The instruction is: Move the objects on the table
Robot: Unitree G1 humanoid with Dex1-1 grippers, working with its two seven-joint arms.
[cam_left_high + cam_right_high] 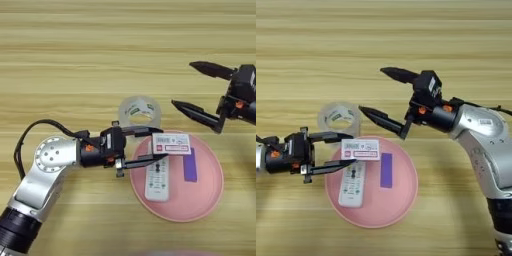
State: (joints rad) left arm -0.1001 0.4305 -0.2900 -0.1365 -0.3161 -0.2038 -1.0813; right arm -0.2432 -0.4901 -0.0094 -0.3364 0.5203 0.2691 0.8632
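- The pink plate (200, 202) lies on the wood-grain surface (75, 60); in it rest the white remote control (157, 181) and, just to its right, the purple block (189, 167), lying flat
- The left end effector (156, 145) reaches over the plate's left rim; its fingers straddle the red-and-white packet (171, 143), whether touching it cannot be told
- The clear tape roll (140, 112) sits on the surface just beyond the plate
- The right end effector (371, 91) hovers beyond the plate, fingers spread wide, empty

My two head cameras look steeply down at the table (75, 60); both views share the pink plate (401, 200).
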